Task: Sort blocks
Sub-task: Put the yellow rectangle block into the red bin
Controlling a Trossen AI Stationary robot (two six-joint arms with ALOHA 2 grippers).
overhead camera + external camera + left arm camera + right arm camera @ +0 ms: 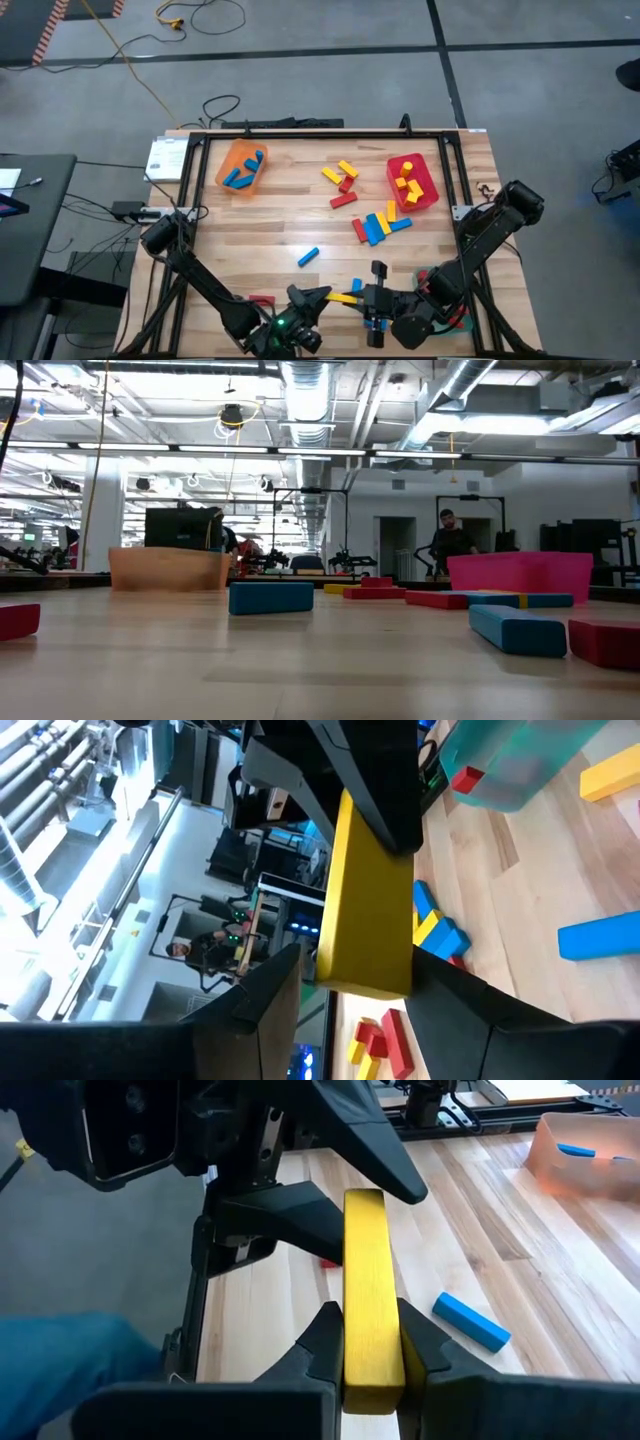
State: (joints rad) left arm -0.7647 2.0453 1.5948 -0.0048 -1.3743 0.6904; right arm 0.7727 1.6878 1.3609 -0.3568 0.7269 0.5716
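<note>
A yellow block (372, 1305) is held between the two pincers at the bench's six o'clock edge, seen from above as a short bar (345, 298). In the right wrist view the right pincer (372, 1365) is closed on one end of it, both fingers pressed flat against its sides. The left wrist view shows what the overhead camera cannot: the left pincer (350, 995) stands parted around the other end of the same block (368, 900), with a gap visible on each side, so nothing is gripped there.

Outward from this, a lone blue block (308, 257) lies near the bench's middle, and a mixed cluster of red, blue and yellow blocks (378, 226) lies toward three o'clock. A smaller red and yellow group (342, 183) sits toward twelve o'clock.

An orange tray (240, 168) at ten o'clock carries blue blocks; a red tray (412, 182) at two o'clock carries yellow ones.

The low view shows neither pincer — only blocks and both trays across the bench (300, 670), with a person (452, 540) standing far behind.
</note>
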